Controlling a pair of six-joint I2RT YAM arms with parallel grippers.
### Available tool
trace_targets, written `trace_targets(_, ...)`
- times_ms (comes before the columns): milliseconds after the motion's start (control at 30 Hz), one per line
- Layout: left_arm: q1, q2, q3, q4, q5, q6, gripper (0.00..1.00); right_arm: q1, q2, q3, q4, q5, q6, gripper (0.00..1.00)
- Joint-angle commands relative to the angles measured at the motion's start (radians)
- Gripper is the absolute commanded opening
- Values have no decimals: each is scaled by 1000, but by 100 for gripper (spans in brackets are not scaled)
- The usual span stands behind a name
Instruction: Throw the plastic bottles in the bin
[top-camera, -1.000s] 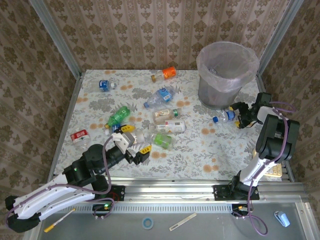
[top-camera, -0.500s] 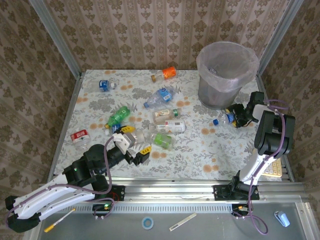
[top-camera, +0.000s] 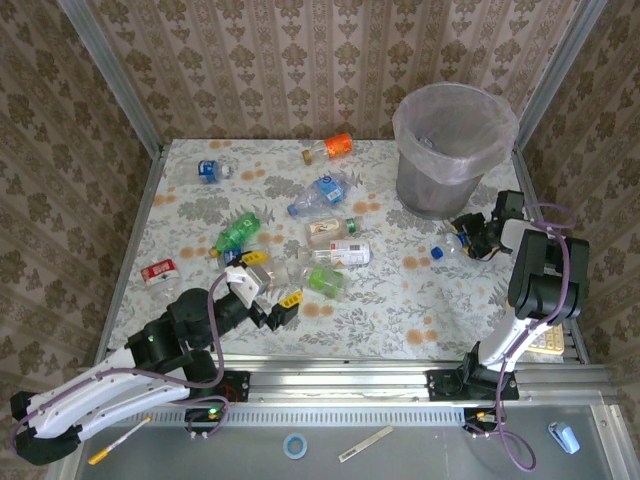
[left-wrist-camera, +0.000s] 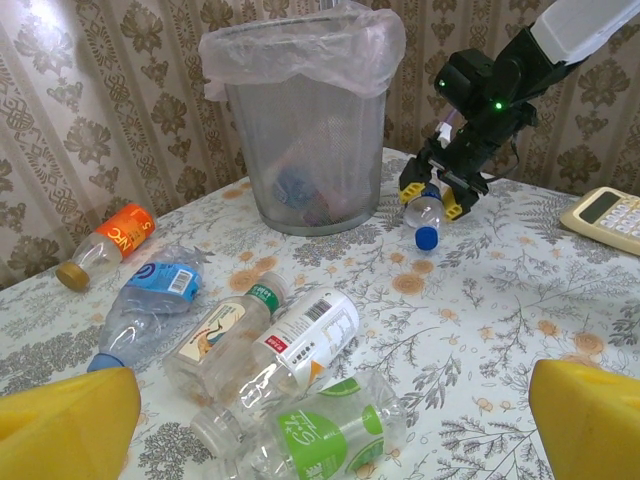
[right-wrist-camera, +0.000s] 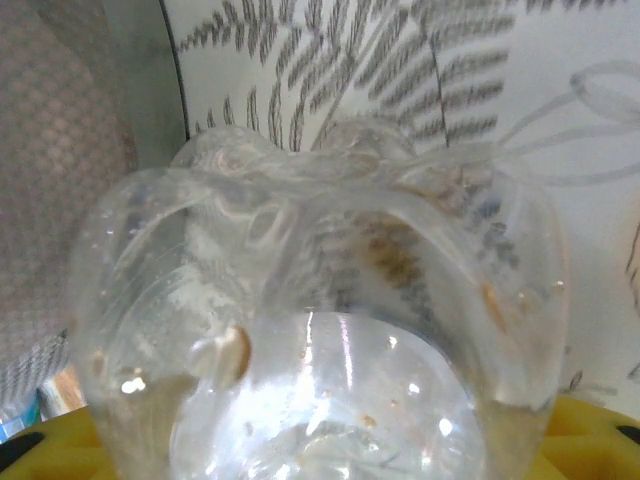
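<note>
My right fingers (left-wrist-camera: 432, 193) pinch the blue-capped clear bottle (left-wrist-camera: 427, 212) across its body, cap pointing off to the side. I judge this grip makes sense because the bin (left-wrist-camera: 300, 150) stands just beside them, though it takes a high lift to clear its rim. From my wrist the bottle looks clear, dented and crumpled, with specks inside. My left fingers (top-camera: 273, 278) are spread wide and hold nothing. The other bottles (left-wrist-camera: 300, 340) lie on the tabletop (left-wrist-camera: 480, 330) just ahead of them, well placed for a next pick.
</note>
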Motion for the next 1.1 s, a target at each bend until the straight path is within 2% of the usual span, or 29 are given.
trace_targets(0,-10,-7,25,3,-14,-9,100,24,-42,-64,-50,9,-1,55)
trace_targets(400,-10,-7,15,11,-14,-16,100,30,-274,-158,-73,-8,6,47)
trace_targets(1067,-10,-7,1,26,-10,-17,100,76,-657,-151,-205,-102,6,46)
